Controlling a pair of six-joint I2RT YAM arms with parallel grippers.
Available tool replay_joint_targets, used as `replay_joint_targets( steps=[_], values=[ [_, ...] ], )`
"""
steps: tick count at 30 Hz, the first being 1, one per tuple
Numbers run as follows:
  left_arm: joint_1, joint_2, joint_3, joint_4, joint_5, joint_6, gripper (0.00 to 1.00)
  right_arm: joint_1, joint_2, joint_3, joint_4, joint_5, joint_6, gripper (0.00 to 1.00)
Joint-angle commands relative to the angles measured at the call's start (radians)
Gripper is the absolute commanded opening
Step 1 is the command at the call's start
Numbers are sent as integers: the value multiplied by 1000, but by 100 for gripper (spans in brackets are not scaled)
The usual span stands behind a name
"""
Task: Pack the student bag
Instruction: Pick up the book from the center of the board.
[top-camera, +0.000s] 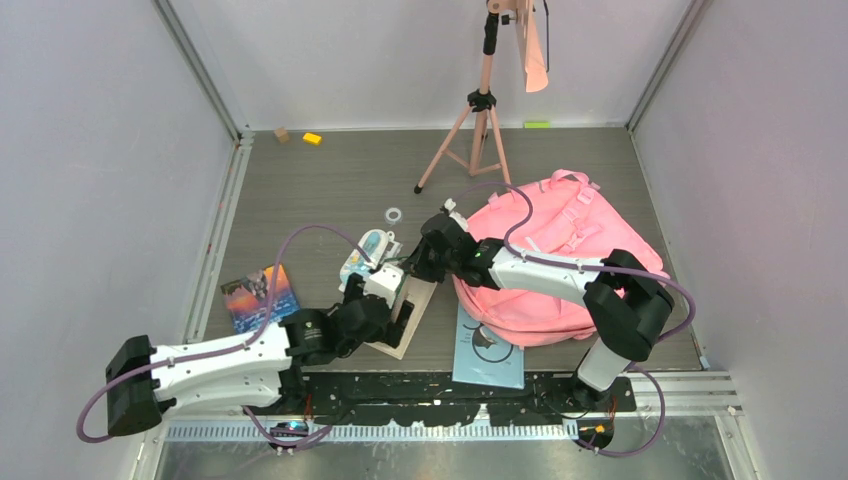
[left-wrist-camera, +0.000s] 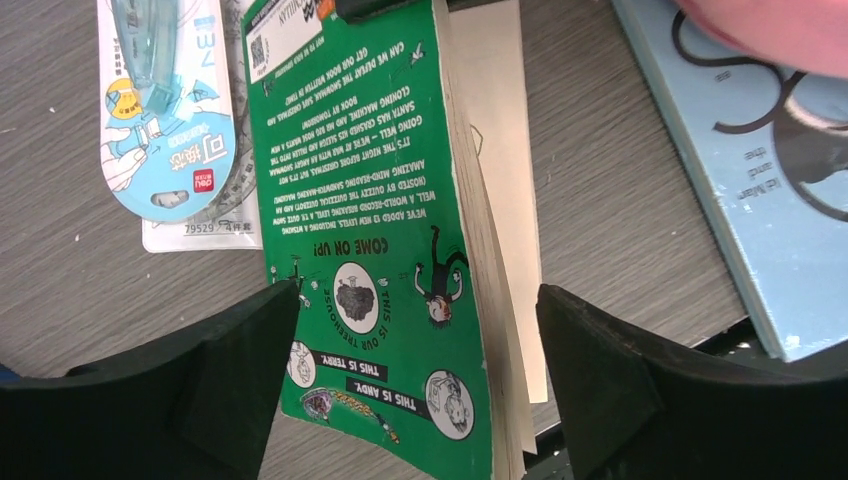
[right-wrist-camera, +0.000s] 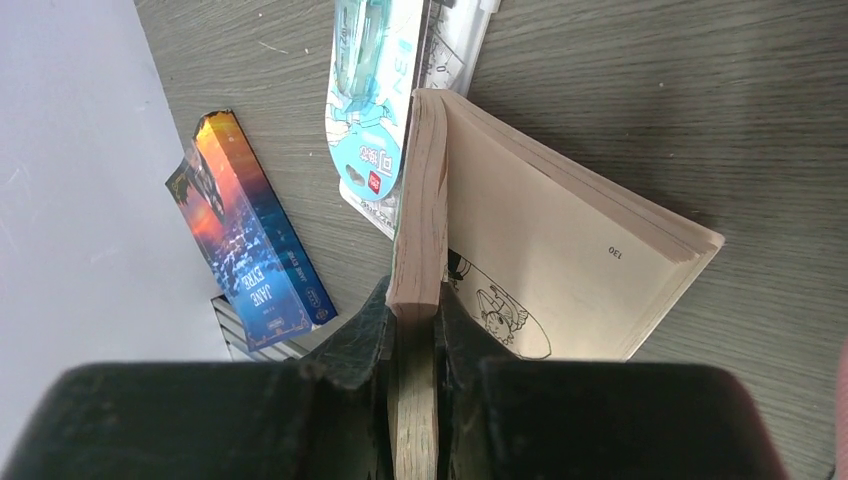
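Observation:
The student bag (top-camera: 560, 262), bright pink, lies flat at the right of the table; its edge shows in the left wrist view (left-wrist-camera: 770, 30). A green paperback (left-wrist-camera: 380, 250) stands partly open just left of the bag. My right gripper (right-wrist-camera: 412, 300) is shut on a thick block of the paperback's pages (right-wrist-camera: 420, 220), while the other pages (right-wrist-camera: 560, 260) fall open onto the table. My left gripper (left-wrist-camera: 415, 295) is open wide, its fingers on either side of the green cover without touching it. From above, both grippers meet at the paperback (top-camera: 408, 312).
A correction-tape pack (left-wrist-camera: 165, 120) lies beside the paperback. A thin pale blue book (top-camera: 488, 350) lies in front of the bag, a Jane Eyre book (top-camera: 258, 297) to the left. At the back stand a pink tripod (top-camera: 480, 120), a tape roll (top-camera: 394, 214) and small blocks (top-camera: 313, 138).

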Motion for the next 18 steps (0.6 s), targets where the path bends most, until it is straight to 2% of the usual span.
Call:
replay_joint_targets(
  steps=[1, 5, 13, 17, 18],
  values=[
    [-3, 87, 57, 34, -37, 27, 96, 5, -28, 48, 37, 48, 34, 0],
    [-8, 148, 74, 57, -78, 11, 100, 5, -49, 49, 19, 82, 29, 0],
    [-20, 223, 54, 158, -155, 2, 99, 5, -66, 51, -1, 124, 32, 0],
    [-35, 253, 71, 159, -234, 27, 81, 6, -70, 55, -13, 126, 32, 0],
    [-38, 262, 70, 171, -245, 39, 79, 5, -70, 56, -13, 127, 31, 0]
  ],
)
